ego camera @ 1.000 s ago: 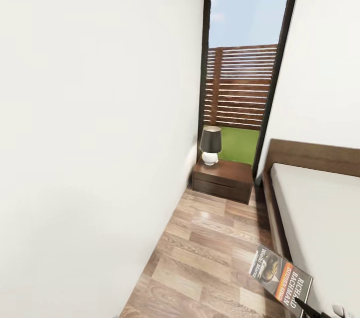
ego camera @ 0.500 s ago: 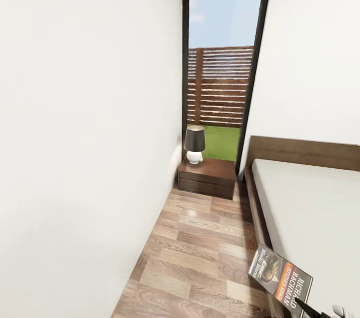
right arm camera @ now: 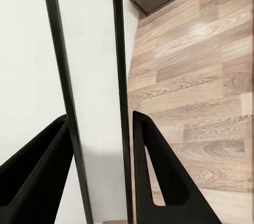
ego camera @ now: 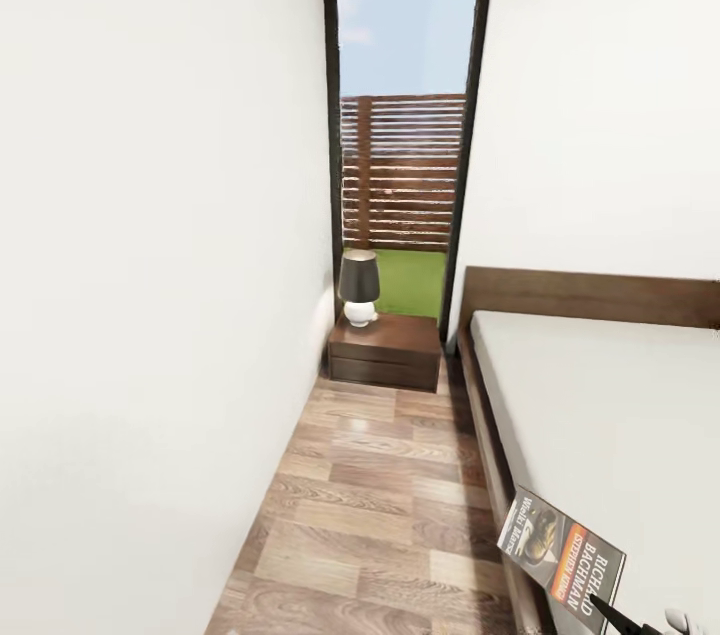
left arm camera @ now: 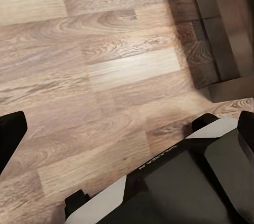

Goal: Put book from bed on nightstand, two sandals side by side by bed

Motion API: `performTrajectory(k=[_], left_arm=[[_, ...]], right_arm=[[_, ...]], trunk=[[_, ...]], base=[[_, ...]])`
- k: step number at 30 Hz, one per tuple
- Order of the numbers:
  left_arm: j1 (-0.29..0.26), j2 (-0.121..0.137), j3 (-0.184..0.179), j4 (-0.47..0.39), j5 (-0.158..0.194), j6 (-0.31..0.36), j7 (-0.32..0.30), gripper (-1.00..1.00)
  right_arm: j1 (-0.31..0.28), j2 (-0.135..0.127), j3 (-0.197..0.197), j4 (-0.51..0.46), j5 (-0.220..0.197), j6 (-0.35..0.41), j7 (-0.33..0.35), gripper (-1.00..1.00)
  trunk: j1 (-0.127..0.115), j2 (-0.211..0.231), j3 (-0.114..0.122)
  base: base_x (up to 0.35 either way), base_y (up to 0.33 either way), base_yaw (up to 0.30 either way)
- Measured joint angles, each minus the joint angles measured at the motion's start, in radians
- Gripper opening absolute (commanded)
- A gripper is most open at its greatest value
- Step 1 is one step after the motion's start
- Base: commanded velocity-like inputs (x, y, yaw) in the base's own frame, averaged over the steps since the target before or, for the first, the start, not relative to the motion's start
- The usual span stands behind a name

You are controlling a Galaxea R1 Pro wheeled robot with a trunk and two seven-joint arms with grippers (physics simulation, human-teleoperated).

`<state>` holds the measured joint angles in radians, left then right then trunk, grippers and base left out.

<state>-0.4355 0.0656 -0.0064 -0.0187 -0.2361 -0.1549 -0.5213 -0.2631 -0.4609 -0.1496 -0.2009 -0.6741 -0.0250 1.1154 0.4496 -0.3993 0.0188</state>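
narrow plank floor (ego camera: 380,505) — bed (ego camera: 610,415), nightstand (ego camera: 387,352)

Open strip of plank floor (ego camera: 380,485) runs up to the nightstand (ego camera: 386,352). White wall (ego camera: 150,295) bounds the strip on the nightstand's left side, bed (ego camera: 600,415) frame on its right. Lamp (ego camera: 358,287) occupies the nightstand top's left part; right part bare.

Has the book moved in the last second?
Yes: the book hung over the floor beside the bed frame; now it overlaps that frame, carried rightward as the camera swung.
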Motion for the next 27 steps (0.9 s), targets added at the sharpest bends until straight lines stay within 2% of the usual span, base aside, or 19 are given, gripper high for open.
performTrajectory(k=[5, 20, 27], left_arm=[[0.000, 0.000, 0.000, 0.000, 0.000, 0.000, 0.000, 1.00], [0.000, 0.000, 0.000, 0.000, 0.000, 0.000, 0.000, 1.00], [0.000, 0.000, 0.000, 0.000, 0.000, 0.000, 0.000, 1.00]], right_arm=[[0.000, 0.000, 0.001, 0.000, 0.000, 0.000, 0.000, -1.00], [0.000, 0.000, 0.002, 0.000, 0.000, 0.001, 0.001, -1.00], [0.000, 0.000, 0.000, 0.000, -0.001, 0.001, 0.001, -1.00]], trunk=[[0.000, 0.000, 0.000], [-0.001, 0.000, 0.000], [0.000, 0.000, 0.000]], base=[[0.110, 0.000, -0.038], [0.299, 0.000, -0.002], [0.072, 0.000, 0.000]])
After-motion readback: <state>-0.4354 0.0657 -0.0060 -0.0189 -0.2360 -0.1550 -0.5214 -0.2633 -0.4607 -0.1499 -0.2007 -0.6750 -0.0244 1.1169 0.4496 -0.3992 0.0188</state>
